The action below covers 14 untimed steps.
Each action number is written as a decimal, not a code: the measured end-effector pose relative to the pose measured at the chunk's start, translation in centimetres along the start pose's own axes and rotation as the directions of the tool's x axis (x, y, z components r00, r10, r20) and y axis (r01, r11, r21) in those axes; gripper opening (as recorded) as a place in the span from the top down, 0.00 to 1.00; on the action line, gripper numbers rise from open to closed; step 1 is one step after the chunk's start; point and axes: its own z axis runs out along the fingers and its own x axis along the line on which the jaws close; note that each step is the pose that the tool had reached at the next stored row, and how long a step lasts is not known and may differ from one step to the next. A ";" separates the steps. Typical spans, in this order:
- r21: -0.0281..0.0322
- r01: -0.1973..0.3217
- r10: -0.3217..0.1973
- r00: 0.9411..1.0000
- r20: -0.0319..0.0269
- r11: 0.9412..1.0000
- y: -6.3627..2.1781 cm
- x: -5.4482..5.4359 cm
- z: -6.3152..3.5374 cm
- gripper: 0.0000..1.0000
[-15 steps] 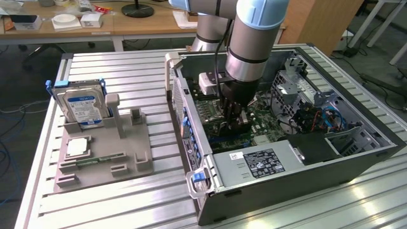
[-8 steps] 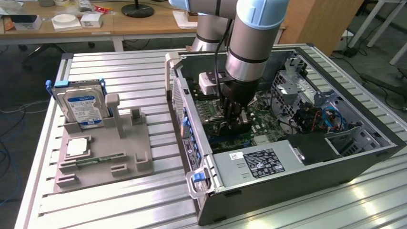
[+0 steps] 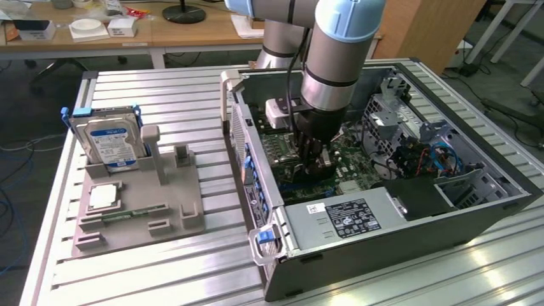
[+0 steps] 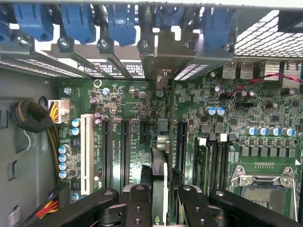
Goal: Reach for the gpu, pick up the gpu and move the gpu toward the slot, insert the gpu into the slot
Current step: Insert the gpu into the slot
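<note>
1. The arm (image 3: 336,57) reaches down into the open computer case (image 3: 383,210), which lies on its side on a ribbed metal table (image 3: 153,280).
2. The gripper (image 4: 160,198) sits low over the green motherboard (image 4: 203,118), and its black fingers (image 4: 139,203) are closed on the card (image 4: 161,156).
3. In the wrist view the card is seen edge-on, standing upright between the fingers and running toward the case's back wall.
4. The card's metal end bracket (image 4: 163,61) stands against the back wall, among the blue clips (image 4: 120,21) of the expansion bays.
5. The card's lower edge lies along one of the long dark slots (image 4: 181,142) region of the board, between the slots on either side; whether it is fully seated cannot be told.
6. A white slot (image 4: 86,151) and a bundle of coloured wires (image 4: 52,113) lie toward the side of the board.
7. On the exterior view's left, a grey holder (image 3: 140,204) stands on the table, well apart from the case.
8. A blue-labelled hard drive (image 3: 109,143) stands upright in the holder, and a narrow green memory stick (image 3: 132,212) lies in it.
</note>
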 end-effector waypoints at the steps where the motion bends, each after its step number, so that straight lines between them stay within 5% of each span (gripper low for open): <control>1: 0.000 0.000 0.000 1.000 0.000 1.000 0.00 0.0 0.01 0.74; 8: 0.001 0.000 0.000 1.000 0.001 1.000 0.03 0.0 0.04 0.74; 14: 0.011 0.000 0.000 1.000 -0.001 1.000 0.48 0.0 0.05 0.74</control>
